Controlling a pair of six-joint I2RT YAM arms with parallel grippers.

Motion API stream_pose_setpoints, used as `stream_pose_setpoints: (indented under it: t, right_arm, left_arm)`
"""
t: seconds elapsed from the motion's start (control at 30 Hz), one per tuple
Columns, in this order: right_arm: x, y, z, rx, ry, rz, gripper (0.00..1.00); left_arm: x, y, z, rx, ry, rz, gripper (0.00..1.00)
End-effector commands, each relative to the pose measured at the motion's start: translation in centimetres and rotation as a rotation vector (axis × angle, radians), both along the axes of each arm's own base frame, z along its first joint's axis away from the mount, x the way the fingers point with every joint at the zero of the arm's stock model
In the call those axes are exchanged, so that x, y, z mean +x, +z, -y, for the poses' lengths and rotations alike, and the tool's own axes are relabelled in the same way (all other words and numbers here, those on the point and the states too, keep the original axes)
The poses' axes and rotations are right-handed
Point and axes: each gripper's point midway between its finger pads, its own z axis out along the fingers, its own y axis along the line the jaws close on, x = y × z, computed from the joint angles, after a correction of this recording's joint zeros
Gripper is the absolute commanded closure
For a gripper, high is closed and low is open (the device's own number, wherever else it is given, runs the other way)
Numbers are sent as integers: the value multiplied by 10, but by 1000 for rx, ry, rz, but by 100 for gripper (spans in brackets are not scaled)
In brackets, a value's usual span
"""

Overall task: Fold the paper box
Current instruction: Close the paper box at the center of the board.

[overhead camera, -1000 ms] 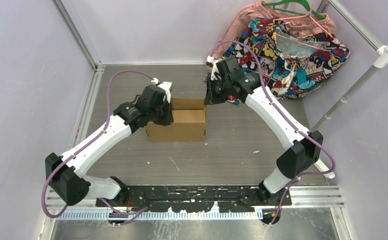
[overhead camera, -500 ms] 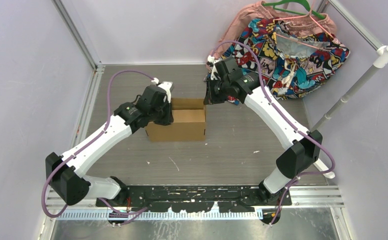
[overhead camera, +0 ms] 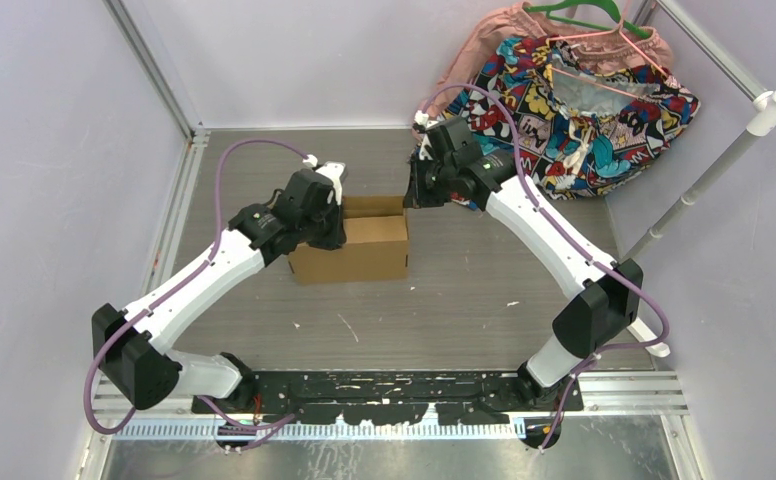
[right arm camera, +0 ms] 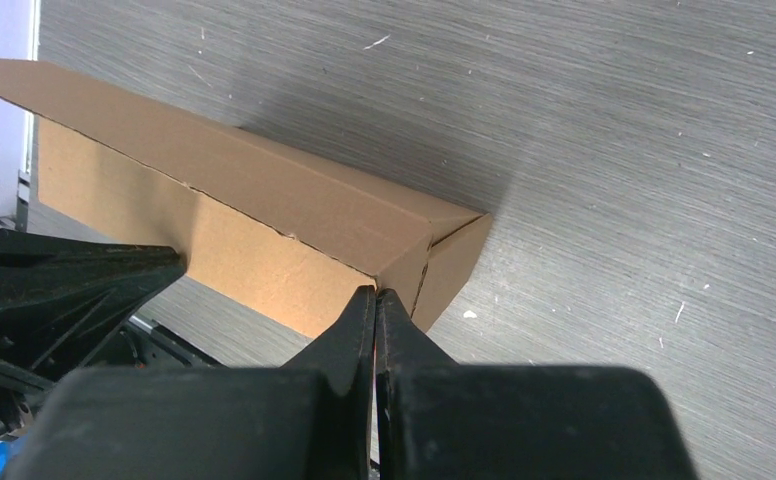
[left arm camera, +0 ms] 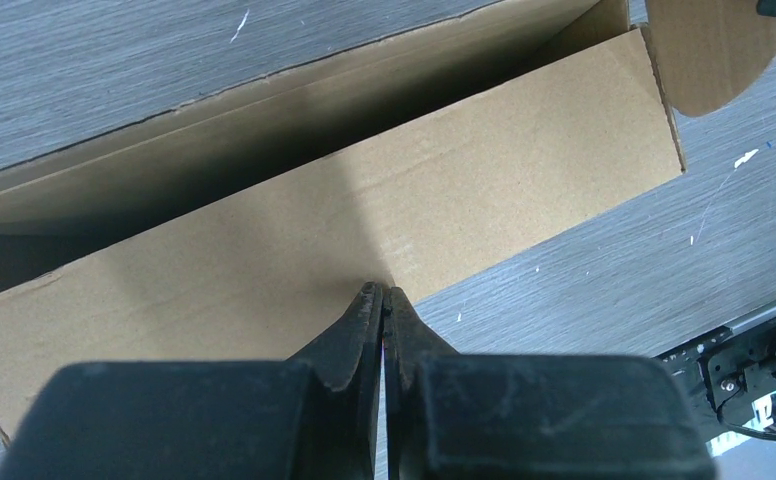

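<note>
The paper box (overhead camera: pixel 364 252) is plain brown cardboard standing mid-table, its top partly open at the back. My left gripper (overhead camera: pixel 334 236) is shut and empty near the middle of the box's top front edge. In the left wrist view its tips (left arm camera: pixel 384 291) touch the lower edge of a long cardboard panel (left arm camera: pixel 384 210), and a rounded flap (left arm camera: pixel 709 50) sticks out at the top right. My right gripper (overhead camera: pixel 411 197) is shut and empty at the box's back right corner. Its tips (right arm camera: pixel 375 293) meet the corner edge of the box (right arm camera: pixel 264 225).
Colourful comic-print cloth and a pink garment on hangers (overhead camera: pixel 584 95) lie at the back right corner. A white rod (overhead camera: pixel 714 170) slants along the right side. A metal frame rail (overhead camera: pixel 179 200) borders the table on the left.
My right gripper has edged a little to the left against the box's right corner, and the box's right end has shifted slightly left. The left arm has barely moved.
</note>
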Motion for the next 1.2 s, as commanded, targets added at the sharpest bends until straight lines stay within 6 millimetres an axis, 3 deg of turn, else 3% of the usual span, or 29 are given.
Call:
stream_pose_setpoints:
  t: [0.0,1.17]
  right_arm:
    - [-10,7,-17,63,28,3,99]
    - [-14,25,-19,81,37,-1,99]
  left_arm:
    - [-5,-10,0,34,-23,-38,96]
    - [-7,-14,0,36,-24,-46,97]
